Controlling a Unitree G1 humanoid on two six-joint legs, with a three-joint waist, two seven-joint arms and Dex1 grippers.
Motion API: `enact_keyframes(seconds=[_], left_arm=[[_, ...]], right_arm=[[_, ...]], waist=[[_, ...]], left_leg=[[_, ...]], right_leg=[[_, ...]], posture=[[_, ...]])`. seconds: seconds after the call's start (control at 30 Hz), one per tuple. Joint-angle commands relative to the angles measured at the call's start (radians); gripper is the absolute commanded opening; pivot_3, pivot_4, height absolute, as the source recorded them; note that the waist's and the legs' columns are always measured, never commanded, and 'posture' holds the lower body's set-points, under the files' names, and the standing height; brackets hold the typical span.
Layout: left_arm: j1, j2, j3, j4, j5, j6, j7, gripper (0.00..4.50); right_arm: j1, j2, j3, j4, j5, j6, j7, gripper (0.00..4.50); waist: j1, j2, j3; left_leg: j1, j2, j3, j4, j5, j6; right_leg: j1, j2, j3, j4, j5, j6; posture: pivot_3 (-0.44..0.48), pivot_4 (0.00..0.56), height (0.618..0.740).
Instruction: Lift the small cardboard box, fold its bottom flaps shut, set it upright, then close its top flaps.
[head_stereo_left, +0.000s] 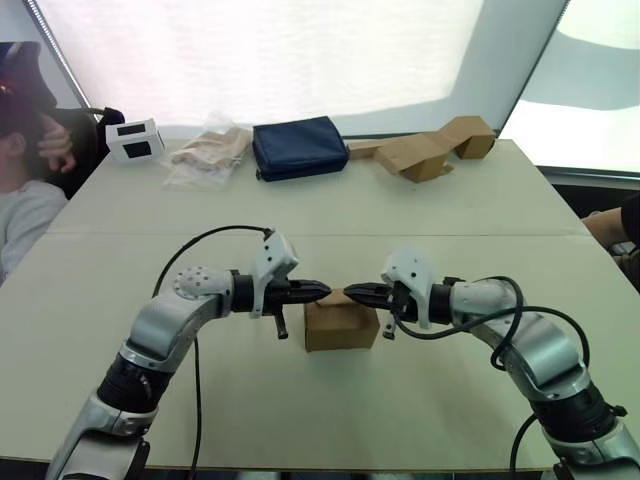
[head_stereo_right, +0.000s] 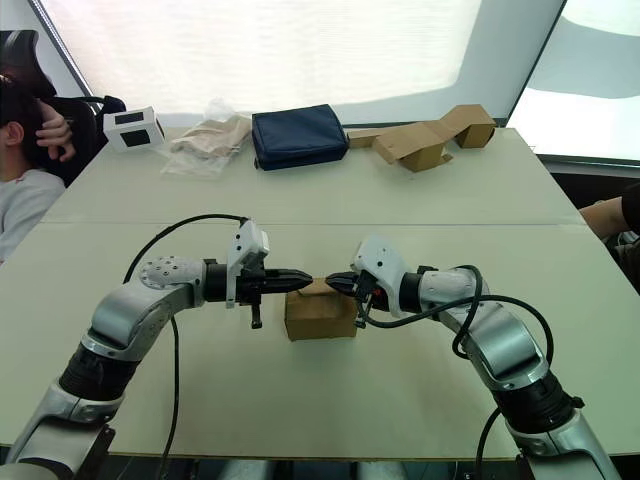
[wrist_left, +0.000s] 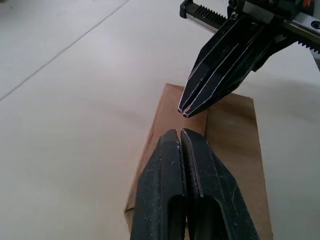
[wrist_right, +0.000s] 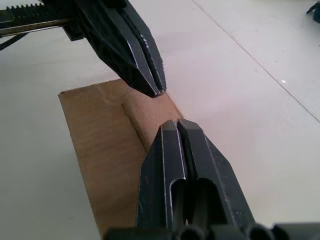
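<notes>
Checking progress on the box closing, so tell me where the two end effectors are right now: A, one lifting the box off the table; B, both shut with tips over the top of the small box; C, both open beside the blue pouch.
B: the left end effector and right end effector are shut, tips nearly meeting over the small box, which sits on the table.

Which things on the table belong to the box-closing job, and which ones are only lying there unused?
Belong to the job:
- small plain brown cardboard box, with its top flaps
- left tool and right tool, both shut over the box

Just lying about:
- navy blue fabric pouch
- longer bent brown cardboard pieces
- crumpled clear plastic bag
- small white device
</notes>
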Motion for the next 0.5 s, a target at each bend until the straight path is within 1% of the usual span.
enact_keyframes(seconds=[0.03,0.27,0.4,0.43,0.47,0.5], left_arm=[[0.006,0.003,-0.021,0.012,0.026,-0.026,-0.007,0.07],[0.015,0.002,-0.031,0.018,0.037,-0.017,-0.003,0.07],[0.027,-0.017,0.004,0.008,0.02,-0.022,0.024,0.07],[0.03,-0.026,0.026,-0.003,0.008,-0.018,0.039,0.07],[0.033,-0.035,0.072,-0.02,-0.026,0.005,0.061,0.07],[0.048,-0.053,0.14,-0.042,-0.046,-0.029,0.098,0.07]], right_arm=[[0.002,-0.003,0.007,-0.009,-0.009,-0.025,0.008,0.0],[0.023,-0.003,0.021,0.018,-0.016,-0.043,0.014,0.0],[0.036,0.004,0.005,0.025,-0.011,-0.062,0.007,0.0],[0.041,0.014,-0.019,0.022,0.004,-0.069,-0.002,0.0],[0.046,0.039,-0.071,0.014,0.042,-0.076,-0.023,0.0],[0.053,0.072,-0.144,0.006,0.093,-0.076,-0.055,0.0]], waist=[[0.0,0.0,0.0],[0.001,0.0,0.0],[0.001,0.0,0.0],[0.001,0.0,0.0],[0.001,0.0,0.0],[0.001,0.0,0.0]], left_leg=[[0.0,0.0,0.0,0.0,0.0,0.0],[0.0,0.0,0.0,0.0,0.0,0.0],[0.0,0.0,0.0,0.0,0.0,0.0],[0.0,0.0,0.0,0.0,0.0,0.0],[0.0,0.0,0.0,0.0,0.0,0.0],[0.0,0.0,0.0,0.0,0.0,0.0]], right_leg=[[0.0,0.0,0.0,0.0,0.0,0.0],[0.0,0.0,0.0,0.0,0.0,0.0],[0.0,0.0,0.0,0.0,0.0,0.0],[0.0,0.0,0.0,0.0,0.0,0.0],[0.0,0.0,0.0,0.0,0.0,0.0],[0.0,0.0,0.0,0.0,0.0,0.0]], posture=[[0.0,0.15,0.74],[0.0,0.15,0.74],[0.0,0.15,0.74],[0.0,0.15,0.74],[0.0,0.15,0.74],[0.0,0.15,0.74]])
